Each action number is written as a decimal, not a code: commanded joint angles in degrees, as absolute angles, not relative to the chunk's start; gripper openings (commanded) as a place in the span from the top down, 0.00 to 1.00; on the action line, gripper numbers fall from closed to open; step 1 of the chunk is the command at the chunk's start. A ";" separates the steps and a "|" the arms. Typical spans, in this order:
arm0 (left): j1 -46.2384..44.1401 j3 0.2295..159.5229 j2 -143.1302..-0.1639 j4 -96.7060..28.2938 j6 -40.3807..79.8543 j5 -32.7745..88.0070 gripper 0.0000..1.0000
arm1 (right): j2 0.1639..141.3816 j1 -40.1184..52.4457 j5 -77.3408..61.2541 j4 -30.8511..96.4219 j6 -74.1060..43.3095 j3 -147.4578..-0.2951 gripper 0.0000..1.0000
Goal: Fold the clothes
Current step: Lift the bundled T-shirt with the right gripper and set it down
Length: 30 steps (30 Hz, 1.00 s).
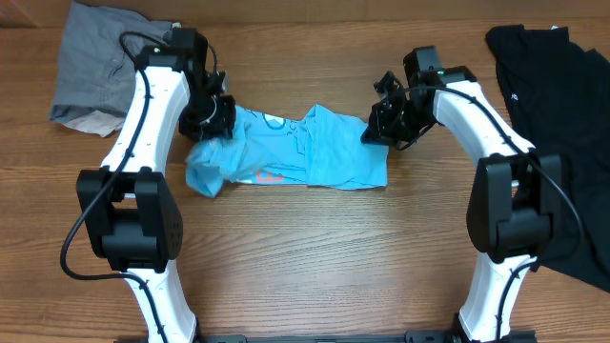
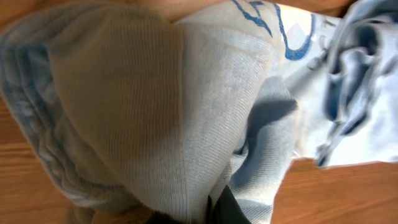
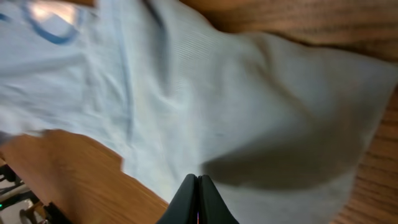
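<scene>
lying crumpled mid-frame, the light blue t-shirt [image 1: 324,157] is bunched up, red lettering peeking out low. left gripper [image 1: 212,122] pinches one end; right gripper [image 1: 375,131] is shut on nothing.

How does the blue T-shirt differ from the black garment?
The blue T-shirt lies bunched in the middle of the table; the black garment lies at the right edge, partly out of frame. The blue T-shirt bears red lettering; the black garment looks nearly plain. The left pincer is shut on the blue T-shirt and the right pincer on nothing; neither is at the black garment. Both are soft cloth.
</scene>
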<state>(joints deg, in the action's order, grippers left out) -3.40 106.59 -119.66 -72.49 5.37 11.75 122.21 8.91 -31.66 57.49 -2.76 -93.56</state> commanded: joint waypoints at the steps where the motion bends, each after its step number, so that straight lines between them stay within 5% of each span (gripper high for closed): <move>1: -5.41 114.28 -117.93 -75.46 3.81 12.84 0.96 | 126.21 8.14 -32.25 56.82 -2.13 -92.90 0.96; 14: -27.57 117.01 -122.13 -66.57 9.56 12.64 0.96 | 130.98 8.12 -32.29 55.79 -2.13 -92.90 0.96; 22: -30.41 117.01 -129.08 -65.10 11.86 11.44 0.96 | 127.28 4.64 -38.65 56.51 -2.13 -97.43 0.96; 24: -30.41 117.01 -129.75 -64.01 11.84 11.46 0.93 | 123.55 1.85 -40.64 58.02 -2.13 -101.21 0.89; 25: -30.41 117.01 -129.78 -63.18 11.84 11.64 0.80 | 121.75 0.45 -40.66 59.09 -2.15 -103.33 0.81; 28: -30.41 117.03 -129.75 -60.88 11.81 12.21 0.00 | 117.47 -3.86 -40.62 62.33 -2.15 -109.21 0.60; 30: -30.41 117.54 -129.73 -59.55 11.68 14.06 0.00 | 115.26 -6.74 -40.64 63.81 -2.15 -112.05 0.50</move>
<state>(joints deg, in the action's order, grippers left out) -30.63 116.16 -129.80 -60.88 11.27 11.81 122.21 -3.55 -39.05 62.76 -2.37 -106.91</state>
